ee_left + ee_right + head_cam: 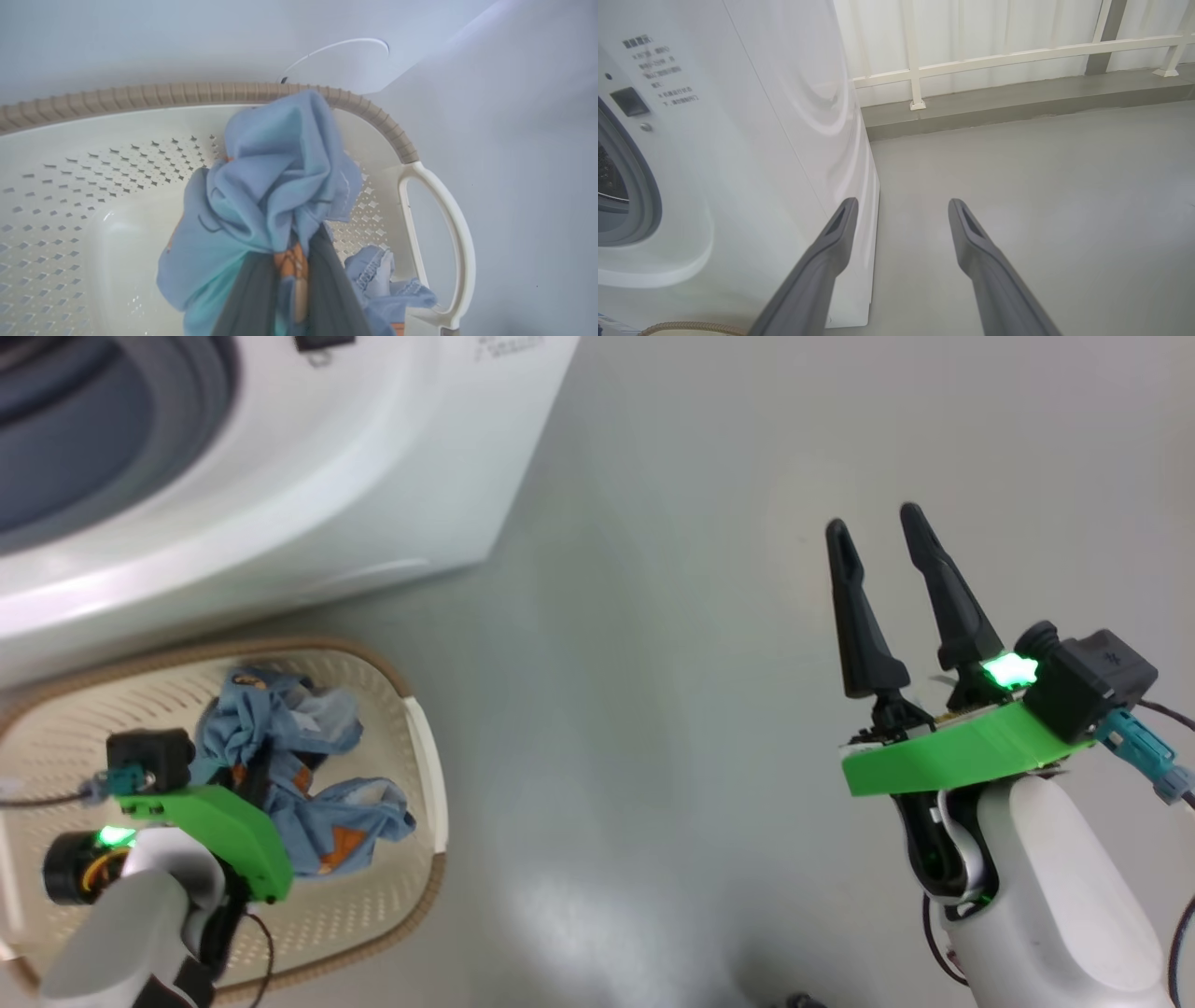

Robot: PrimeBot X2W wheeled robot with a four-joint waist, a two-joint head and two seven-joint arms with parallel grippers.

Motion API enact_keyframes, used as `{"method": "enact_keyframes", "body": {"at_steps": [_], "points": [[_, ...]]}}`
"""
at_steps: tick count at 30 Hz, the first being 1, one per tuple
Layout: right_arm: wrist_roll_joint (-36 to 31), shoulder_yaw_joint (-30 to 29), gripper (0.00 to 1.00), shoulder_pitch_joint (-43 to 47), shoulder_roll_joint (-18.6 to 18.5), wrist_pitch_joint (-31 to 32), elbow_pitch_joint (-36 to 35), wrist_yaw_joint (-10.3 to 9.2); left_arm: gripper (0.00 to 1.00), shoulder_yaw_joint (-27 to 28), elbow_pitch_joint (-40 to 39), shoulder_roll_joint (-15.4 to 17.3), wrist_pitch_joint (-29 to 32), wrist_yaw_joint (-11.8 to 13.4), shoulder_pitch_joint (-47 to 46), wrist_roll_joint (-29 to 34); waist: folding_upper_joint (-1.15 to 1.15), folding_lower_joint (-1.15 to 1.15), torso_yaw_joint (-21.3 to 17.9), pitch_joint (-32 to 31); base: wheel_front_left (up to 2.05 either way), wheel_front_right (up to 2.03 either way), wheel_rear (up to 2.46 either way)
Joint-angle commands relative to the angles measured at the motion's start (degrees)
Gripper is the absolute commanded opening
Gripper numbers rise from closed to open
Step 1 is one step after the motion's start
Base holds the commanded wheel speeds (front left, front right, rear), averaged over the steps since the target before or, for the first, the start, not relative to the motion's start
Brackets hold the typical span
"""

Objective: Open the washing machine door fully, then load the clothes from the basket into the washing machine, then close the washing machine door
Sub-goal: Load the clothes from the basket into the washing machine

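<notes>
Pinches a bunch of the clothes (275,177) in the left tool (292,254), jaws closed tight on the light blue fabric, with an orange-printed fold trapped between the dark fingers (252,296). Holds that bunch within the walls of the basket (308,645), over its perforated cream bottom; cannot tell whether the bunch is clear of the bottom or resting on it. Trails more of the same blue fabric from that bunch, toward the basket's white side handle (432,765).

Carries the right tool (873,523) well apart from the basket, out past that handle side, above bare grey floor (653,709). Spreads those jaws wide, with nothing between them and nothing touched.

Finds the washing machine (327,476) just beyond the basket's far rim, its white front close to the brown woven-look edge; cannot tell whether the two touch. Shows, up from the basket in the right wrist view, the grey rubber gasket (644,196) ringing the machine's opening and a sliver of perforated drum inside it. Shows a white railing (994,58) far beyond the basket, past the machine's side panel.
</notes>
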Motion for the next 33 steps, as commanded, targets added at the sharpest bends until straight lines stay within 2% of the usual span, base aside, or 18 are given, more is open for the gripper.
{"method": "enact_keyframes", "body": {"at_steps": [1,4,11,15,18,25,30,33], "points": [[-0.3,0.6,1.00,2.0,-0.7,-0.5,-1.0,0.42,0.00,1.0,-1.5,1.3,-1.0,0.0,1.5,-0.9,0.00,0.01,3.1,-5.8,0.00,0.00,0.00],[-0.3,0.4,1.00,2.8,-1.8,-0.5,-0.2,0.42,0.00,-0.2,-6.1,0.8,-2.7,0.0,3.5,-4.9,0.00,0.01,4.6,-9.0,0.00,0.00,0.00],[0.9,0.6,1.00,4.8,-4.9,-0.5,1.6,0.42,0.00,-2.0,-14.7,1.5,-6.3,0.0,7.5,-10.0,0.00,0.01,7.7,-15.6,0.00,0.00,0.00],[1.7,0.8,1.00,5.9,-6.5,-0.5,2.3,0.42,0.00,-1.3,-20.2,2.8,-7.0,0.0,9.8,-11.3,0.00,0.01,9.2,-18.7,0.00,0.00,0.00],[2.2,1.0,1.00,6.5,-7.5,-0.5,2.6,0.42,0.00,2.5,-25.5,3.4,-7.1,0.0,11.5,-10.0,0.00,0.01,10.2,-20.7,0.00,0.00,0.00],[3.6,1.4,1.00,8.5,-9.6,-0.5,3.7,0.42,0.00,9.5,-35.8,2.3,-7.1,1.1,18.2,-4.8,0.00,0.01,12.2,-26.2,0.00,0.00,0.00],[4.7,2.2,1.00,10.0,-10.9,-0.5,4.2,0.42,0.00,11.9,-42.7,2.0,-7.1,3.3,22.3,-1.7,0.00,0.01,13.4,-29.5,0.00,0.00,0.00],[5.3,2.3,1.00,10.8,-11.6,-0.5,4.4,0.42,0.00,11.7,-45.9,3.2,-7.1,5.6,24.4,1.4,0.00,0.01,14.2,-30.9,0.00,0.00,0.00]]}}
